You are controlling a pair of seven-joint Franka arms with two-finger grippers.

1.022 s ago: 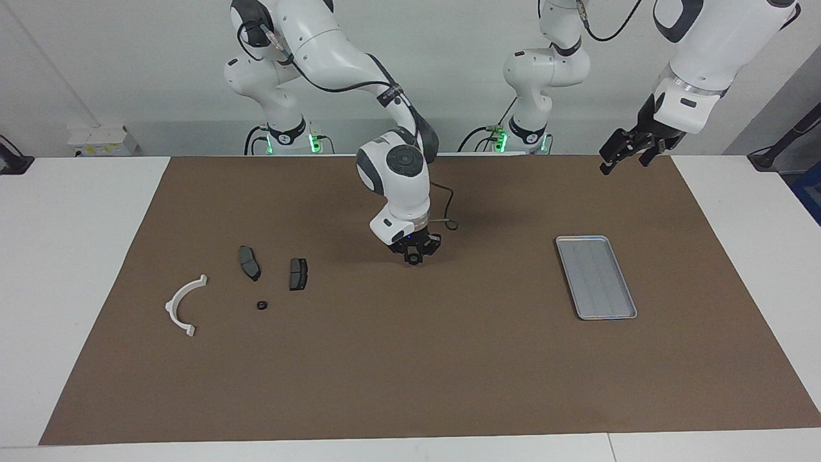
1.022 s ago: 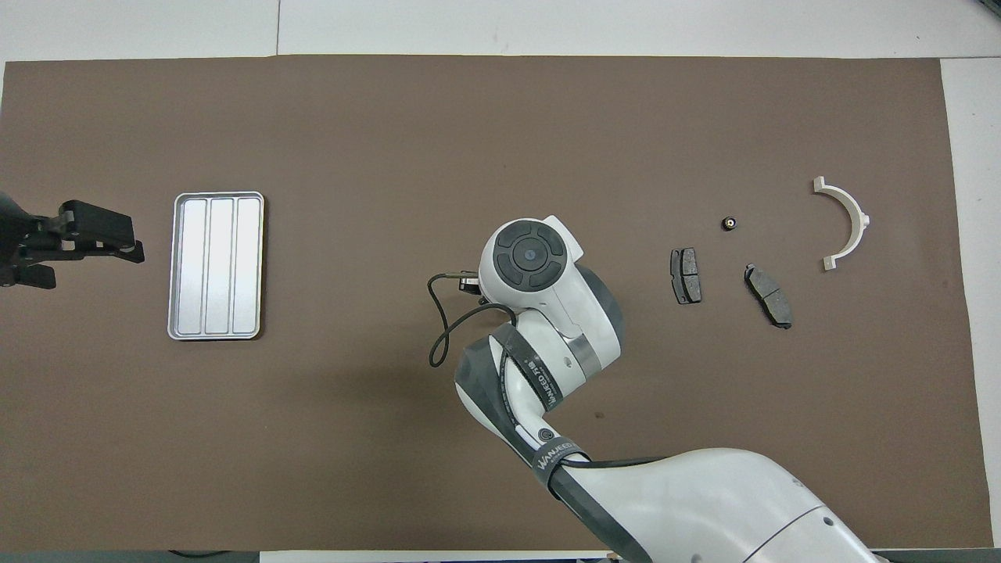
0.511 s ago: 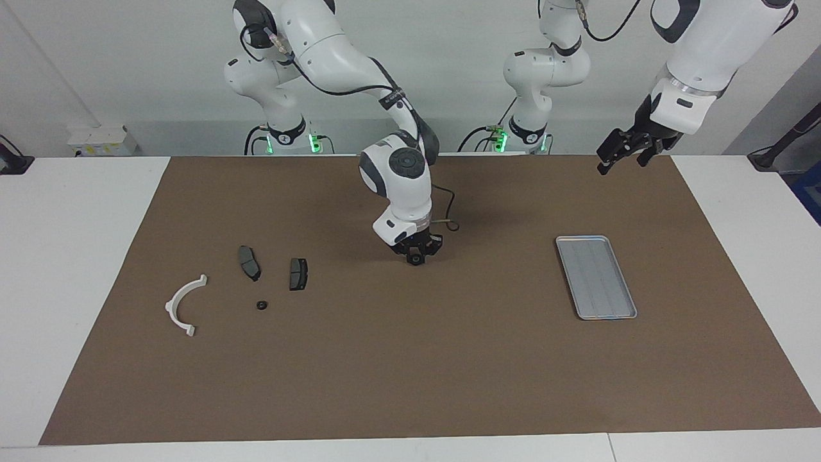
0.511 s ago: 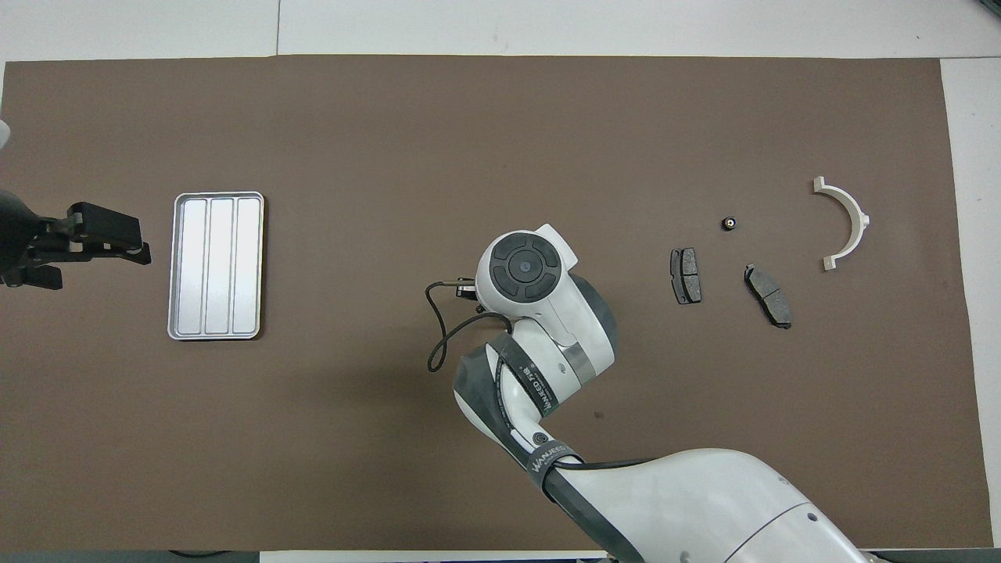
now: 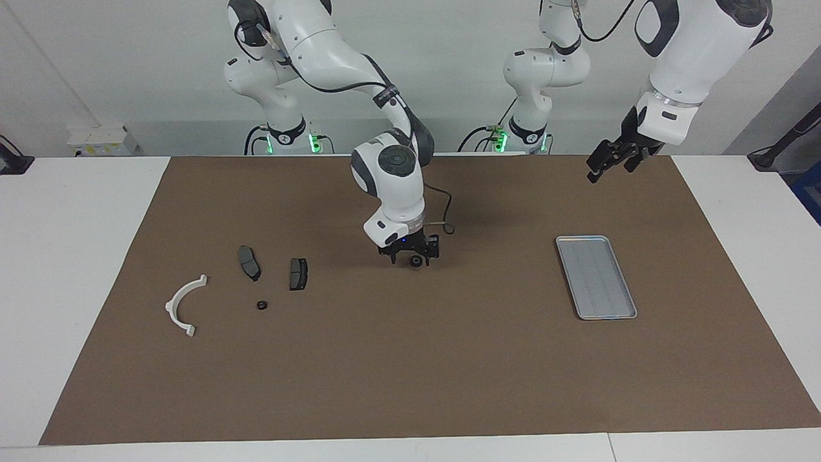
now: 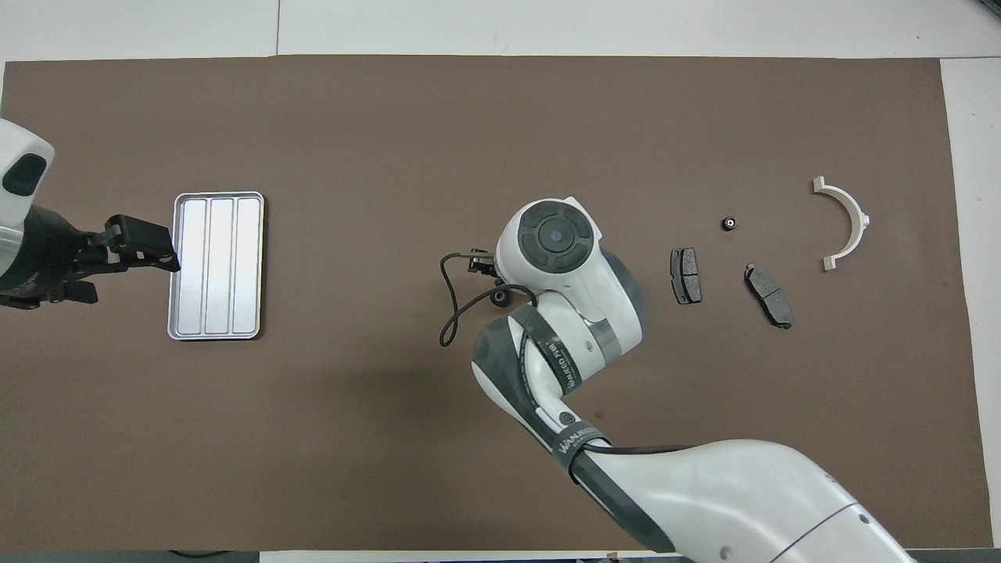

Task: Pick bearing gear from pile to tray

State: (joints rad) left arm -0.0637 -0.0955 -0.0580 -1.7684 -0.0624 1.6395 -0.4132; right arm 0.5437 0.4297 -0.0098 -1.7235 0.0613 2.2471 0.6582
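My right gripper (image 5: 410, 254) is low over the middle of the mat, its jaws apart. A small black ring (image 5: 417, 260) sits just under them and seems to rest on the mat. The ring also shows in the overhead view (image 6: 499, 296), beside the wrist that hides the gripper there. The pile lies toward the right arm's end: a white bracket (image 5: 183, 305), two dark brake pads (image 5: 249, 262) (image 5: 297, 273) and another tiny black ring (image 5: 261, 305). The silver tray (image 5: 595, 276) is empty at the left arm's end. My left gripper (image 5: 608, 172) is raised, open and empty, by the tray's rim (image 6: 176, 266) in the overhead view.
A brown mat (image 5: 410, 372) covers most of the white table. A black cable loop (image 6: 450, 313) hangs from the right wrist over the mat, beside the released ring.
My right gripper has opened and shifted slightly toward the pile, leaving the black ring on the mat. My left gripper has moved toward the tray.
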